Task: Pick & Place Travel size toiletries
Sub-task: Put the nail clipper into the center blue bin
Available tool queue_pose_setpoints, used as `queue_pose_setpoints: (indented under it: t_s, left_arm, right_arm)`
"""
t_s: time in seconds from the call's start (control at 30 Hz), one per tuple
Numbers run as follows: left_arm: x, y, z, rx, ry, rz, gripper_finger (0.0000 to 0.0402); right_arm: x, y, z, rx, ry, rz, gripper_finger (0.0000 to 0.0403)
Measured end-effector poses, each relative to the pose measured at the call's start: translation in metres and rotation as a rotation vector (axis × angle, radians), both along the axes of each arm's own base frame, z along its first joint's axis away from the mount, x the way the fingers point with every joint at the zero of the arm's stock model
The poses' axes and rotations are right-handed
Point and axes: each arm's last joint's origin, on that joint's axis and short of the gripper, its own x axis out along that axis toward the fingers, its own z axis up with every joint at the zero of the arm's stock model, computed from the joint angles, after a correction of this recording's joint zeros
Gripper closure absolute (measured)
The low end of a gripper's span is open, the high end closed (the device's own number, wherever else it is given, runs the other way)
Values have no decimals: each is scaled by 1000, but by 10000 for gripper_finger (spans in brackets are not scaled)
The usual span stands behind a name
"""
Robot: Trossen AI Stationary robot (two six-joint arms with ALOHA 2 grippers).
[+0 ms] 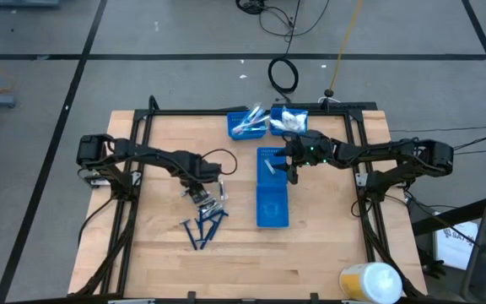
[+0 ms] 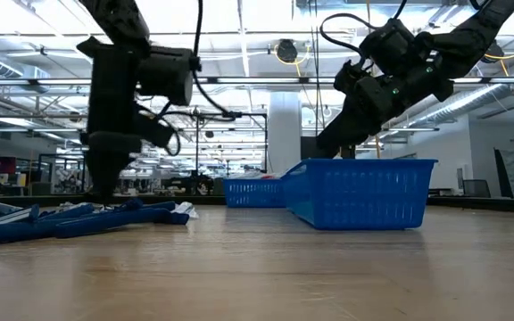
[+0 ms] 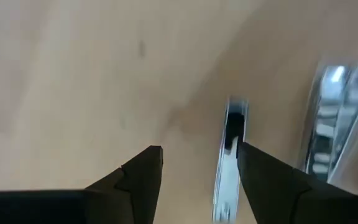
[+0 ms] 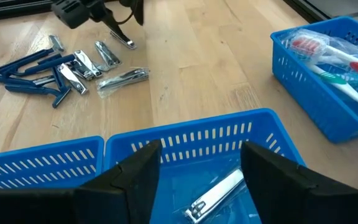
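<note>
while a silvery nail clipper (image 3: pixel 229 163) lies flat on the wooden table (image 1: pixel 159 262), the left gripper (image 3: pixel 199 163) hangs right over it with its fingers spread and nothing held. seen from the left wrist, the clipper sits between the two fingers, close against one finger (image 3: pixel 272 180) and well clear of the other, so the gap is not centred on it. its long axis runs roughly along the fingers' forward direction, across their closing line, so a squeeze would catch its narrow width. a second shiny clipper (image 3: pixel 331 118) lies just outside that nearer finger.

outward from there, the loose pile of clippers (image 4: pixel 95 62) and dark blue razors (image 4: pixel 30 71) spreads over the table beside the left gripper (image 1: pixel 194 187), which is plainly the nearer arm to it.

the right gripper (image 4: pixel 199 165) hovers above a compartment of the long blue bin (image 1: pixel 272 190), fingers apart and empty; a bagged clipper (image 4: pixel 219 191) lies in the bin below and between them. two smaller bins (image 1: pixel 268 123) hold toothbrushes and white packets beyond.

judging from this, the left gripper needs a small sideways shift before closing.
</note>
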Motion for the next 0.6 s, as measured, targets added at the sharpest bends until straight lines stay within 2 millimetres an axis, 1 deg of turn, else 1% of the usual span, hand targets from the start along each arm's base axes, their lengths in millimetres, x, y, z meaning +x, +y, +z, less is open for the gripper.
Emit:
queue_pose_setpoints:
  t_s: [0.07, 0.17, 0.3, 0.6]
  left_arm:
    - [-5, -2, -2, -30, 34, 10, 204]
    - [-7, -5, -5, -87, 41, -3, 210]
    - [-16, -9, -13, -145, 75, -3, 219]
    - [-25, -13, -24, -170, 87, 20, 237]
  right_arm:
    - [0, 0, 0, 0, 0, 0, 190]
    - [0, 0, 0, 1, 0, 0, 190]
    - [0, 0, 0, 2, 3, 0, 192]
    - [0, 0, 0, 3, 4, 0, 192]
